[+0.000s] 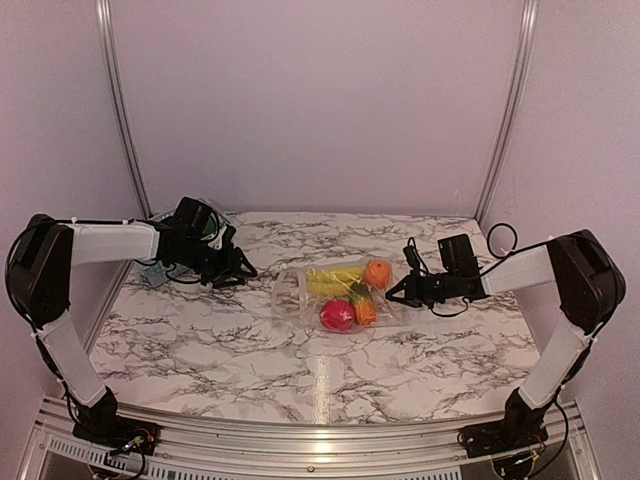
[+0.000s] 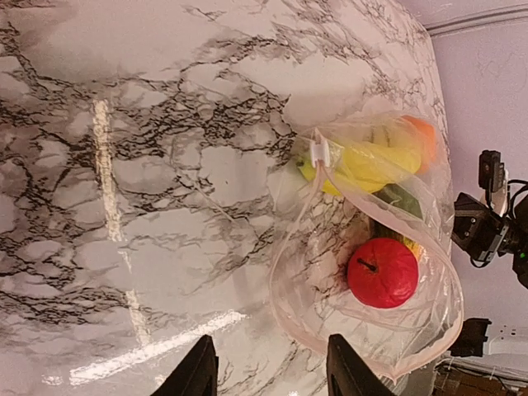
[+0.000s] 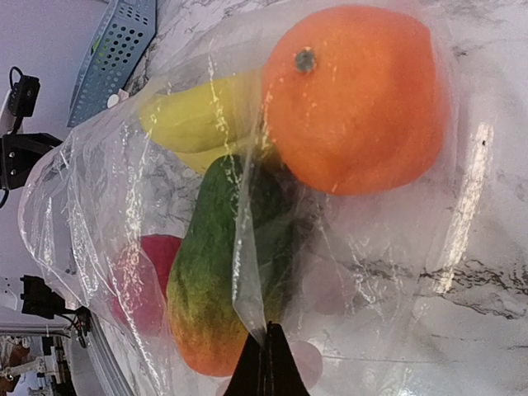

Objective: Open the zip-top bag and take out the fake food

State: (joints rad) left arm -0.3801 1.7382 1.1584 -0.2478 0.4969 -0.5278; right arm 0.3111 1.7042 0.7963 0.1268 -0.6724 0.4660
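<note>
I see the zip-top bag (image 1: pixel 296 300) lying flat near the middle of the marble surface (image 1: pixel 200 340), with the fake food (image 1: pixel 350 290) all inside it. Yellow bananas (image 1: pixel 332 279) sit at the bag's 11 o'clock, an orange (image 1: pixel 377 272) at 2 and a red fruit (image 1: pixel 338 315) at 6. A green-to-orange piece (image 3: pixel 219 272) lies between them. My right fingers (image 3: pixel 266 367) are at the bag's 3 o'clock, pressed fully together on a fold of its clear film. My left fingers (image 1: pixel 238 270) hang at the bag's 10 o'clock, partly parted with nothing between them, near the bag's gaping mouth. A blue perforated basket (image 3: pixel 115 49) lies towards the surface's 9 o'clock side.
</note>
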